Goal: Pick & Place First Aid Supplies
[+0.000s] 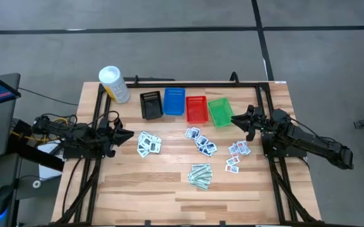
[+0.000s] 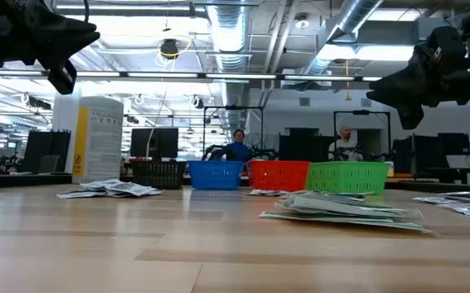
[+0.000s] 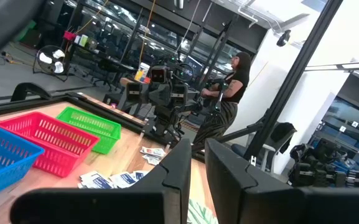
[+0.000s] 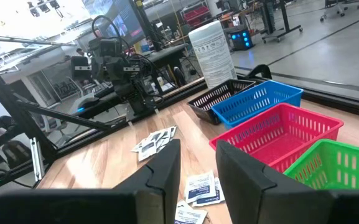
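Note:
The first aid supplies lie flat on the wooden table in loose groups: white packets on the left [image 1: 148, 144], in the middle [image 1: 200, 140] and on the right [image 1: 237, 151], and pale-green strips [image 1: 200, 175] nearer the near edge. My left gripper [image 1: 130, 135] hovers above the table just left of the left packets, its fingers a narrow gap apart [image 3: 198, 146]. My right gripper [image 1: 235, 120] hovers beside the green basket, above the right packets, open and empty [image 4: 198, 149]. In the low view both grippers hang high above the table, the left [image 2: 47, 41] and the right [image 2: 414, 81].
Black [image 1: 151, 104], blue [image 1: 174, 101], red [image 1: 196, 109] and green [image 1: 220, 111] mesh baskets stand in a row near the far edge. A tall white tub with a yellow label [image 1: 114, 84] stands at the far left corner. Bare wood shows along the near edge. People stand in the room beyond.

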